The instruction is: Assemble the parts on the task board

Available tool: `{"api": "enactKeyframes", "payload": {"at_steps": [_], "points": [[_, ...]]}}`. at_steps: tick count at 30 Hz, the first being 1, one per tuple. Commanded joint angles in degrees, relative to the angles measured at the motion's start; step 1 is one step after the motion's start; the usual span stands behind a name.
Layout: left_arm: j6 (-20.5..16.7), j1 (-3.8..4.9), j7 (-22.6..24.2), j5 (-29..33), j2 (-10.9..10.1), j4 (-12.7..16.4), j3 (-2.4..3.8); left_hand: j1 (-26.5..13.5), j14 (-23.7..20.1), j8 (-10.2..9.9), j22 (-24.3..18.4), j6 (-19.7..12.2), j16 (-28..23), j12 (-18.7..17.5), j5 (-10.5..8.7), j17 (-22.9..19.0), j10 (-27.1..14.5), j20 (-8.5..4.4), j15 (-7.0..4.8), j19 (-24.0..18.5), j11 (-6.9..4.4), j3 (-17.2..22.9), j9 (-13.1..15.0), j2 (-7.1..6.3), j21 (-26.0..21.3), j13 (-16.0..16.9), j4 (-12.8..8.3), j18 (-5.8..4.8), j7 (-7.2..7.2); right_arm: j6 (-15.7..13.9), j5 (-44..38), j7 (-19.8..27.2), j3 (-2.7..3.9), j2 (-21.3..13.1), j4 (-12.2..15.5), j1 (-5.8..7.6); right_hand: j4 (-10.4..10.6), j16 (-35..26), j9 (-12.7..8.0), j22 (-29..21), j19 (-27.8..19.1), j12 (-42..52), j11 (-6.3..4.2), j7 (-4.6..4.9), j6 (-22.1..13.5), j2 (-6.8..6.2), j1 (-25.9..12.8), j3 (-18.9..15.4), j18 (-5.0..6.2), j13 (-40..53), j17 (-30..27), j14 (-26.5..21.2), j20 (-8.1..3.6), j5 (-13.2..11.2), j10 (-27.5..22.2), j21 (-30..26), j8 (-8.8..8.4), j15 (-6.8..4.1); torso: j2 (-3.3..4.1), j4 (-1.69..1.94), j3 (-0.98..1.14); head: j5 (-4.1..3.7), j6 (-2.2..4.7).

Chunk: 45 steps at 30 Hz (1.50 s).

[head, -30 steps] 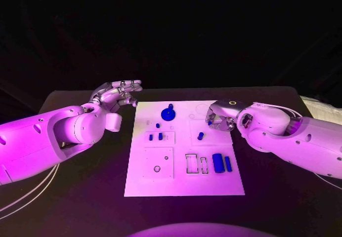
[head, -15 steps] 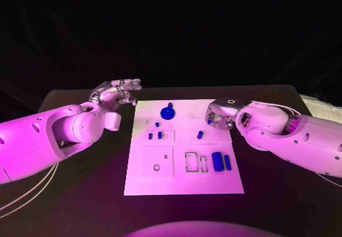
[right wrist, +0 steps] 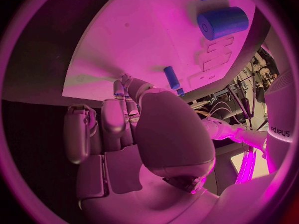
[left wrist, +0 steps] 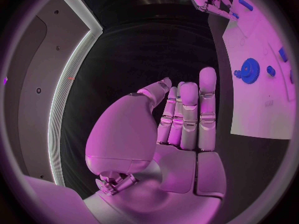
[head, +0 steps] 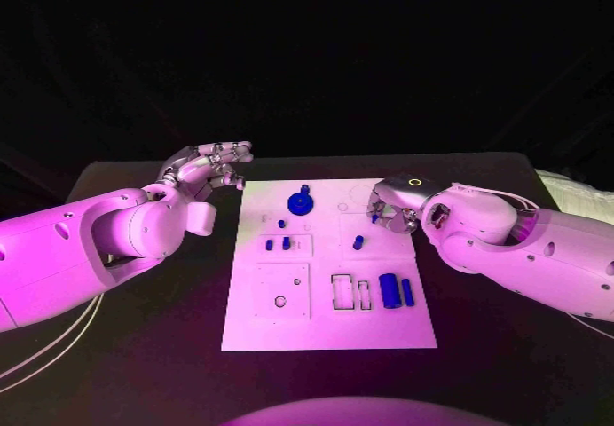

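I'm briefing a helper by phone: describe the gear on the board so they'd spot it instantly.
Start at the white task board mid-table and go to its far end. The gear lies there, left of centre: a round, toothed blue disc, wider than the small blue pegs just nearer.

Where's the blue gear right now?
In the head view the blue gear sits near the far edge of the task board, left of centre, nearer the left hand than the right hand.

Only legible text: "sharpa" printed on the white arm housing (right wrist: 281,129) in the right wrist view. Nothing readable on the task board (head: 329,319) or parts.
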Motion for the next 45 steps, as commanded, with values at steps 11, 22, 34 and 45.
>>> {"api": "enactKeyframes", "payload": {"at_steps": [11, 22, 34, 45], "points": [[0.9, 0.03, -0.2, -1.2, 0.0, 0.0, 0.04, 0.3, 0.8, 0.4, 1.3, -0.7, 1.6, 0.7, -0.15, 2.5, -0.6, 0.18, 0.03, 0.9, 0.04, -0.6, -0.1, 0.46, 1.5, 0.1, -0.2, 0.81, 0.07, -4.1, 5.9, -1.9, 0.69, -2.2, 2.6, 0.28, 0.0, -0.2, 0.2, 1.9, 0.5, -0.6, 0.29, 0.08, 0.0, 0.34, -1.7, 0.7, 0.07, -0.4, -0.2, 1.6, -0.1, -0.1, 0.2, 0.3, 0.0, -0.38, 0.04, 0.02, 0.03, -0.09, 0.28], [0.8, 0.02, -0.2, -1.3, 0.1, -0.2, 0.04, 0.3, 0.7, 0.4, 0.9, -0.9, 1.5, 0.8, -0.15, 2.1, -0.7, 0.18, 0.05, 0.8, 0.08, -0.8, -0.2, 0.47, 1.0, 0.2, -0.3, 0.9, 0.11, -4.4, 8.1, -1.3, 0.93, -1.8, 9.8, 0.29, -0.1, -0.1, 0.2, 1.9, 0.5, -0.8, 0.35, 0.17, -0.2, 0.23, -2.0, 0.8, 0.07, -0.5, -0.2, 1.6, -0.09, -0.1, 0.1, 0.3, -0.11, -0.36, 0.13, 0.17, 0.06, 1.03, 0.04], [0.9, 0.01, -0.2, -1.3, 0.7, -0.2, 0.04, 0.4, 0.6, 0.4, 0.7, -1.0, 1.4, 0.8, -0.14, 1.9, -0.8, 0.19, 0.07, 0.7, 0.1, -0.8, -0.2, 0.5, 0.7, 0.2, -0.3, 0.94, 0.14, -2.8, 6.4, -0.5, 0.37, 2.8, 13.6, -0.75, -0.4, 0.0, 0.2, 1.8, 0.4, -1.0, 0.45, 0.34, -0.4, 0.29, -2.0, 1.1, 0.09, -0.6, -0.2, 1.6, -0.08, 0.0, 0.0, 0.3, -0.27, -0.31, 0.05, 0.18, -0.09, 3.78, -0.96], [0.9, 0.01, -0.3, -1.3, 1.1, -0.1, 0.04, 0.4, 0.6, 0.4, 0.7, -1.0, 1.4, 0.8, -0.14, 1.9, -0.8, 0.19, 0.07, 0.7, 0.1, -0.8, -0.2, 0.5, 0.7, 0.2, -0.3, 0.94, 0.14, -0.4, 6.0, 0.9, -1.05, 6.9, 11.9, -4.57, -0.7, 0.1, 0.2, 1.7, 0.3, -1.4, 0.72, 0.65, -0.8, 0.15, -2.4, 1.2, 0.13, -0.8, -0.2, 1.5, 0.0, 0.0, -0.4, 0.2, -0.5, -0.12, 0.14, 0.12, -0.03, 5.14, -1.73]]}}
